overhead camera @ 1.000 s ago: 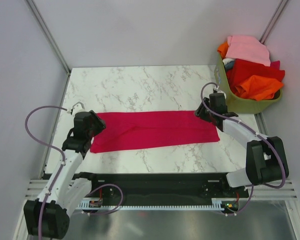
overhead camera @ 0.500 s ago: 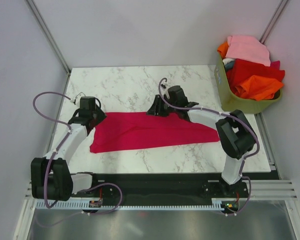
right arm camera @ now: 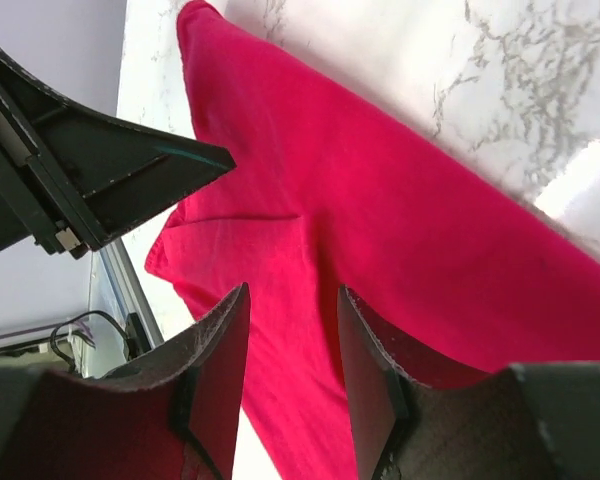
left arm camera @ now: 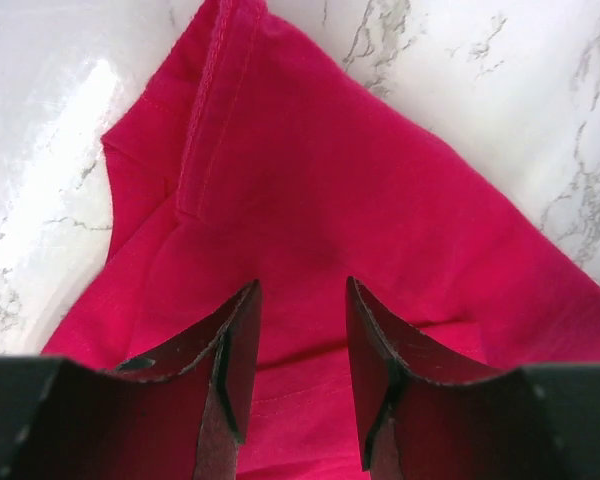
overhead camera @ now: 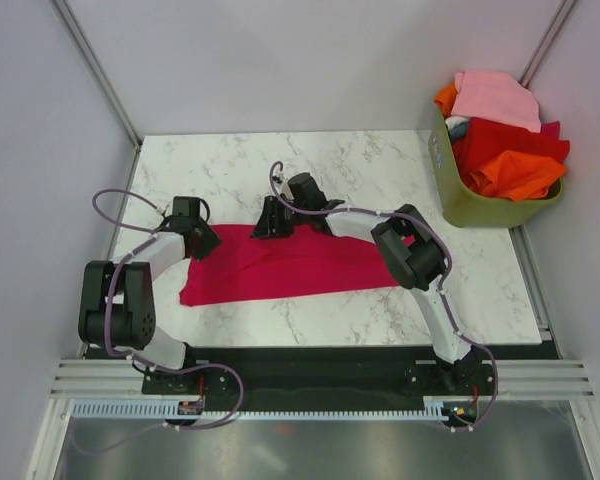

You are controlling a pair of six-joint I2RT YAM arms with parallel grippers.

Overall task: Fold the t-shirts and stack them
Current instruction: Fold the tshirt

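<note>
A crimson t-shirt (overhead camera: 300,265) lies folded into a long strip across the marble table (overhead camera: 280,160). My left gripper (overhead camera: 202,240) is low over its left end, jaws a little apart, cloth showing between them (left arm camera: 300,285). The shirt's sleeve seam (left arm camera: 205,110) lies flat ahead of it. My right gripper (overhead camera: 268,222) reaches across to the shirt's far edge, left of the middle. Its jaws are also a little apart over the cloth (right arm camera: 292,290). The right arm covers part of the shirt's right half. The left gripper also shows in the right wrist view (right arm camera: 100,170).
An olive-green basket (overhead camera: 480,210) stands at the back right corner. It holds a pink shirt (overhead camera: 495,95), a red one (overhead camera: 500,140) and an orange one (overhead camera: 520,175). Grey walls close in the left, back and right sides.
My right gripper has swept from the shirt's right end leftward along its far edge. The shirt's right end is now hidden behind the right arm. My left gripper shifted down and slightly right.
</note>
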